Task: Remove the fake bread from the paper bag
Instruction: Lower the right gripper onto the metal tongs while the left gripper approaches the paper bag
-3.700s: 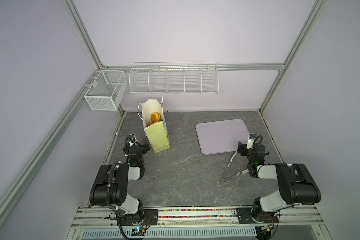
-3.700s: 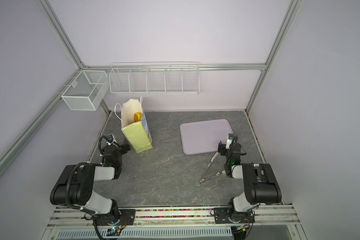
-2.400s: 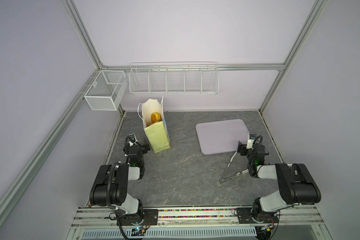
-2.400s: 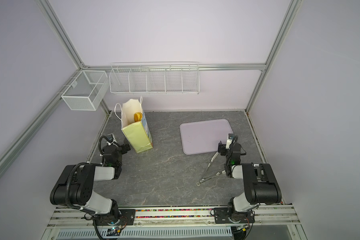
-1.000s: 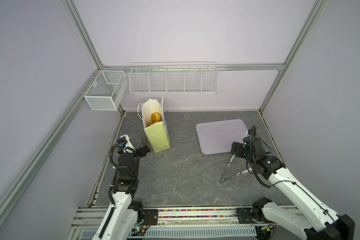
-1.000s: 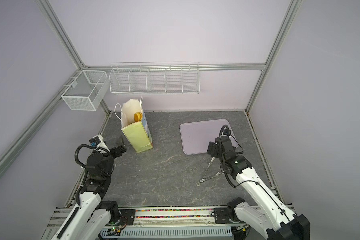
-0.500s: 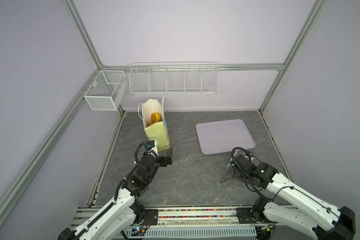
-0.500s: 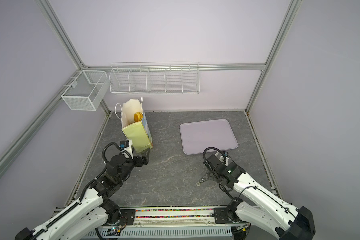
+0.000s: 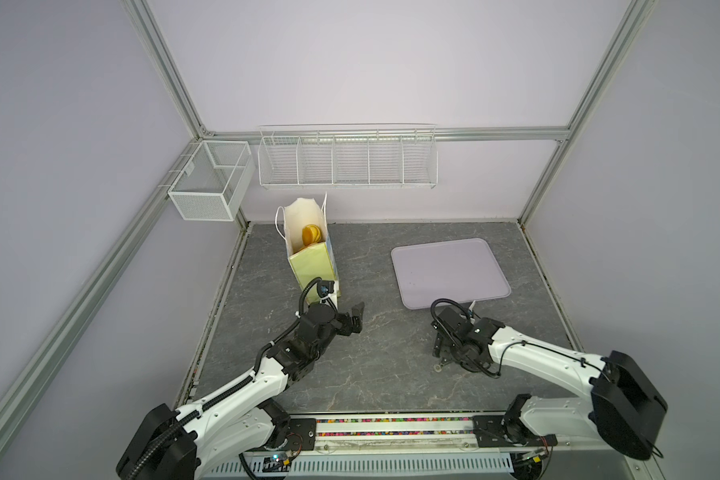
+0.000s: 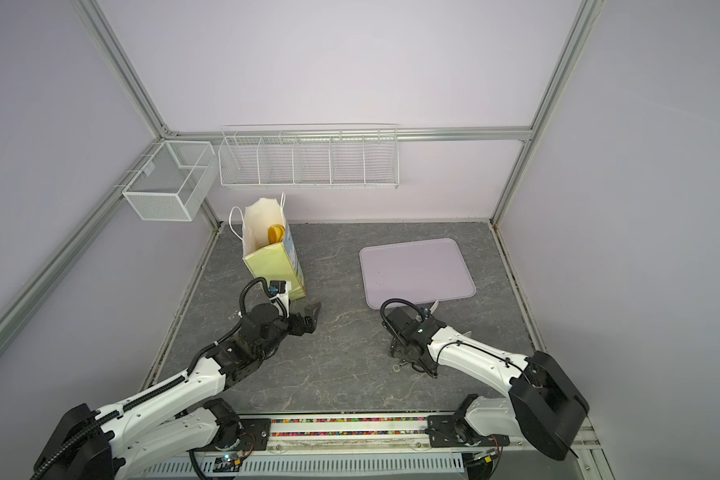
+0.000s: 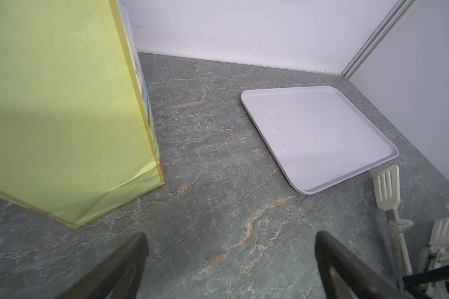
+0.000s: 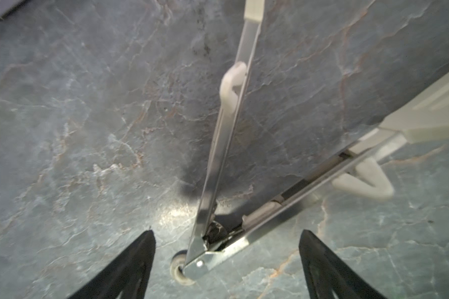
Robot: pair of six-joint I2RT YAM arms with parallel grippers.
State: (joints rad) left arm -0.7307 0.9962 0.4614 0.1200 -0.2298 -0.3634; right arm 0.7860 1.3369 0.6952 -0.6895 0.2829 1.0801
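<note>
We see the left gripper (image 9: pixel 356 318) wide open and empty, its arm stretched low beside the bag (image 9: pixel 312 266) near the desk's (image 9: pixel 371 374) back-left corner, with bread (image 9: pixel 310 235) inside. The right gripper (image 12: pixel 226 234), pointing downward, gapes astride the tongs (image 12: pixel 219 155) at their hinge.

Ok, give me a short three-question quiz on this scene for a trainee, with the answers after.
1. True or false: the fake bread lies on the lilac tray.
2. Fill in: the left gripper, near the foot of the paper bag, is ___.
3. Which gripper hangs over the hinge of the tongs? A) left gripper B) right gripper C) neither

Key: 1 false, it sits in the paper bag. 2 open. 3 B.
</note>
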